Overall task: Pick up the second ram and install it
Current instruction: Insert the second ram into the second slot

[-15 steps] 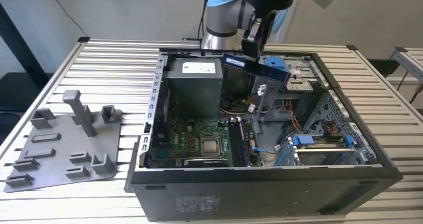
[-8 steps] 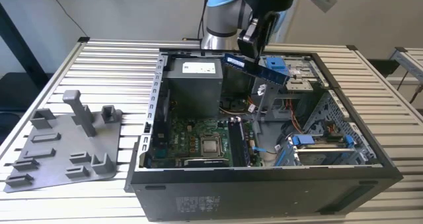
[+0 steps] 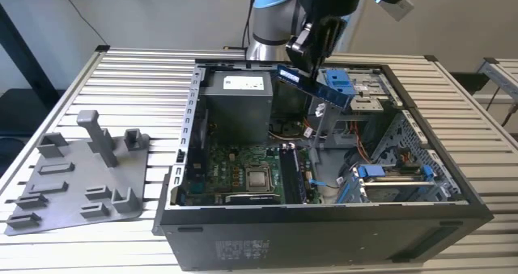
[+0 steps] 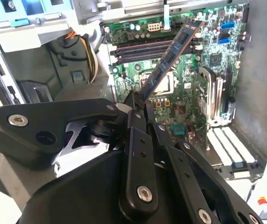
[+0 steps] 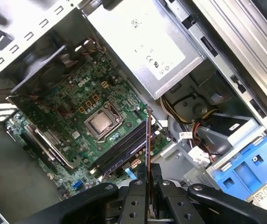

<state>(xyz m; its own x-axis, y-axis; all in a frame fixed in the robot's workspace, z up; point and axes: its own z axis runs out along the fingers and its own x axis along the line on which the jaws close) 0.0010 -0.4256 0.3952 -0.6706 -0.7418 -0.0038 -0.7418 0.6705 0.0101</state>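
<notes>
hovering over the open computer case (image 3: 324, 216), with the gripper (image 3: 301, 65) clamped tight near the middle of the second ram (image 3: 319, 87). held up in the air and tilted, sloping down toward the exterior view's right, well apart from the motherboard (image 3: 235, 171) on the case floor and not yet seated in any slot.

in the second wrist view, pinched flat between the two black fingers of the gripper (image 4: 140, 106), with the second ram (image 4: 173, 58) reaching out over the green motherboard (image 4: 189, 79) toward the long memory slots (image 4: 140, 49).

in the first wrist view, seen edge-on as a thin line: the second ram (image 5: 148, 140), rising out of the gripper (image 5: 147, 182) and lying across the memory slots (image 5: 121, 149) in the picture, just beside the square processor socket (image 5: 103, 122).

inside the case, a grey power supply (image 3: 235, 104) at the far wall and a blue drive bracket (image 3: 380, 172) toward the exterior view's right.

all standing on a slatted metal table (image 3: 121, 80) — and beside the case, on the exterior view's left, a grey plastic tray (image 3: 73, 189) with upright pegs.
</notes>
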